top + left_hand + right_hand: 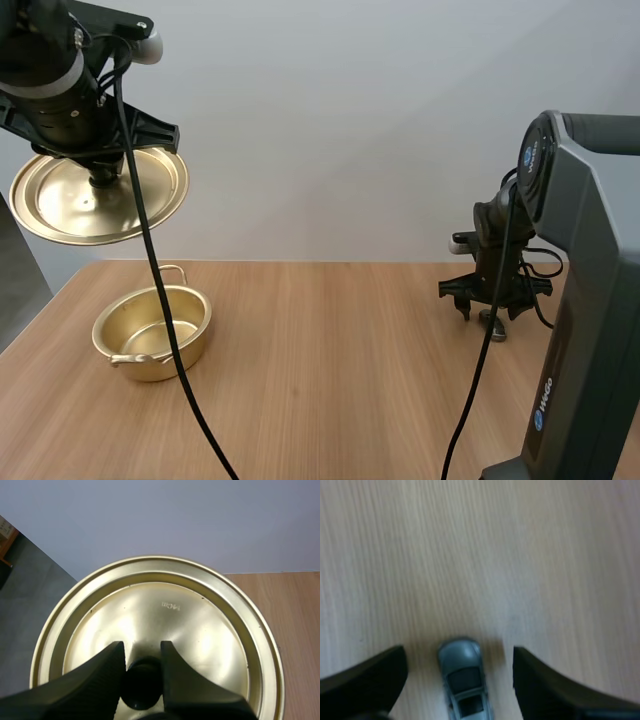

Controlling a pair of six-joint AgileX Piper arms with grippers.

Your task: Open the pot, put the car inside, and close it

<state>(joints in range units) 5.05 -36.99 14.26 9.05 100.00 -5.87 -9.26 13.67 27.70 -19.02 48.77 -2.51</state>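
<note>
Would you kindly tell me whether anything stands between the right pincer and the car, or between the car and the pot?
Nothing visible does. The right pincer stands open astride the car on the table. Bare table lies between car and pot, and the left pincer holds the lid up, clear of the pot's mouth.

Bright, even, soft light throughout. The lid (170,610) carries broad pale glare patches on its gold face, and the pot (140,365) gleams along its inner wall. Shadows are faint: a soft one under the pot on the tabletop (330,370), another just beside the car (462,675).
</note>
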